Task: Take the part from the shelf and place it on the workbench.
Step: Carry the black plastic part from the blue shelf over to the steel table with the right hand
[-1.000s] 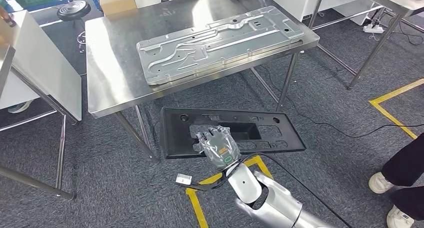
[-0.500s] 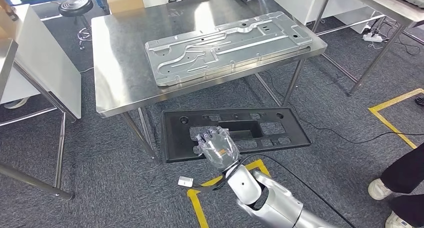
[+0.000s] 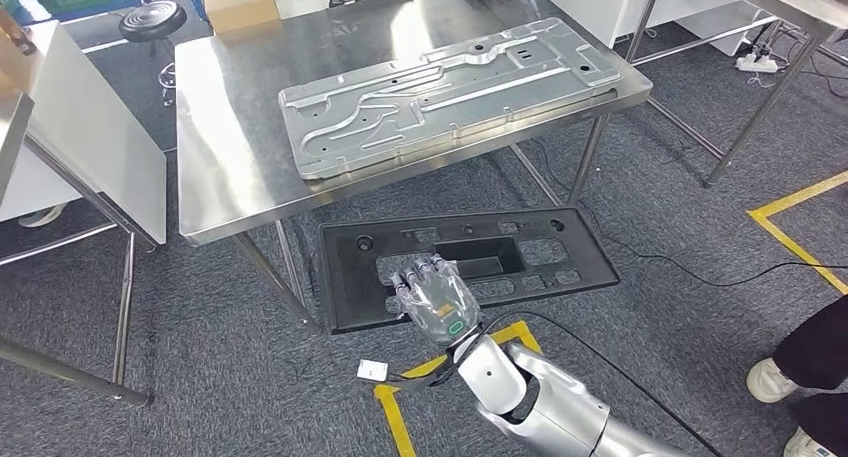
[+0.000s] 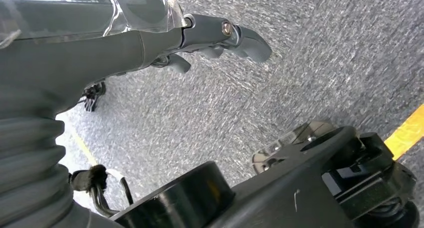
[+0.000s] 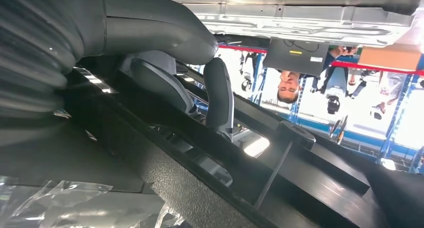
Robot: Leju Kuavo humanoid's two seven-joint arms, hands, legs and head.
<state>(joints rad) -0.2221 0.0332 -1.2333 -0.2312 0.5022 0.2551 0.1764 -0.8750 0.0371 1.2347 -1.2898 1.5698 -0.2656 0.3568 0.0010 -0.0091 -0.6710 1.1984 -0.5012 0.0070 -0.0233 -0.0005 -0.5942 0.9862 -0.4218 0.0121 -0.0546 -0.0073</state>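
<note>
The part is a long black plastic panel (image 3: pixel 470 262) with cut-outs, held level in front of the steel workbench (image 3: pixel 230 147) and lower than its top. My right hand (image 3: pixel 432 295), wrapped in clear film, grips the panel's near edge left of its middle. In the right wrist view dark fingers (image 5: pixel 220 98) lie over the panel (image 5: pixel 300 178), with the workbench's edge and the silver plate on it beyond. My left hand (image 4: pixel 150 38) hangs above the grey carpet, its fingers (image 4: pixel 240 36) stretched out and holding nothing.
A large silver stamped metal plate (image 3: pixel 440 92) covers much of the workbench. A cardboard box (image 3: pixel 238 2) and a stool (image 3: pixel 150 22) stand behind it. A white cabinet (image 3: pixel 80 127) is at the left. Yellow floor tape (image 3: pixel 400 417), a white tag (image 3: pixel 373 371) and a person's shoe (image 3: pixel 775 382) are nearby.
The whole view has swayed a little, so the camera moved. My right hand keeps its grip on the black panel, which looks slightly larger and nearer now.
</note>
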